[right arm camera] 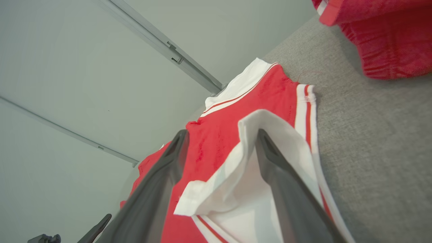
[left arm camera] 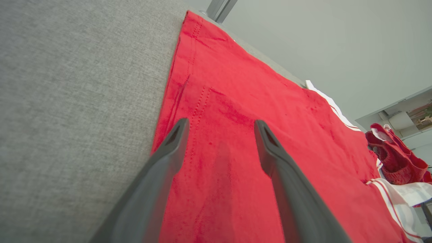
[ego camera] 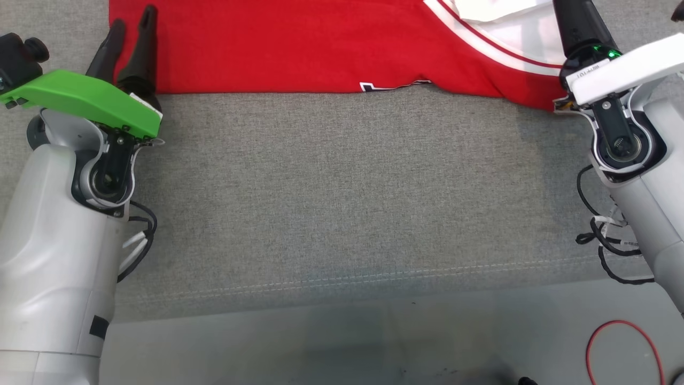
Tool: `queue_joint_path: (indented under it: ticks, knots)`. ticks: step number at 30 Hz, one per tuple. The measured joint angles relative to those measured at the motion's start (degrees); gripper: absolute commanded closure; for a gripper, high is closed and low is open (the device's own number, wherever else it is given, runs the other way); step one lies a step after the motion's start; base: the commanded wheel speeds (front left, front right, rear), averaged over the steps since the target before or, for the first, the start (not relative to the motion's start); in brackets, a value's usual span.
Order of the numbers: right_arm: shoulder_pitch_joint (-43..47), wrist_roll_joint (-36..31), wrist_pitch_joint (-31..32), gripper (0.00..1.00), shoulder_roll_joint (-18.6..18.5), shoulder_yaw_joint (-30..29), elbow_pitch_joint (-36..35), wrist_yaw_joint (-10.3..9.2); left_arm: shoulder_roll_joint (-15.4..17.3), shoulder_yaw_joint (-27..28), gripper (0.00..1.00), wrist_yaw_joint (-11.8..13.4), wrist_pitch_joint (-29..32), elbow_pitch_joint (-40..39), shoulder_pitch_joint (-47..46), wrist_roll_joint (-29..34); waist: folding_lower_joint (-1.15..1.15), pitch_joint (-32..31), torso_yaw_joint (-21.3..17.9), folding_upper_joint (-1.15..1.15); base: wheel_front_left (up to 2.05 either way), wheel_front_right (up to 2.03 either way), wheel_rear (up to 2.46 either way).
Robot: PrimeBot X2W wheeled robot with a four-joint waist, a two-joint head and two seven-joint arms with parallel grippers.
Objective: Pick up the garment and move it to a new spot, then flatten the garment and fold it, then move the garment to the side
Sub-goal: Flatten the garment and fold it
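While the hem print (ego camera: 393, 85) is showing too little to read, your red garment (ego camera: 294, 48) is lying along the frame's top edge on the counter (ego camera: 342, 203), left jaws gaping wide over its corner, right jaws wide astride its white fold (right arm camera: 236, 175).

Two red garments are counted: one flat garment (ego camera: 294, 48) and one bunched garment (left arm camera: 395, 158). There is one grey surface (ego camera: 342, 203). There are two tools, the left tool (left arm camera: 221, 122) and the right tool (right arm camera: 221, 133), each with two dark fingers. One red cable (ego camera: 622, 347) makes a single loop.
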Motion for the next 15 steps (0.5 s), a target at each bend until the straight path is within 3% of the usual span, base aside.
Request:
queue_joint_path:
  ticks: [15]
  knots:
    - [-1.72,-4.85,-2.25,0.0,0.11,1.69,-0.2,0.0,4.27,-7.25,0.0,0.0,-9.66,0.97,0.82,11.85,0.0,-2.72,0.23,0.0,0.0,0.0,0.0]
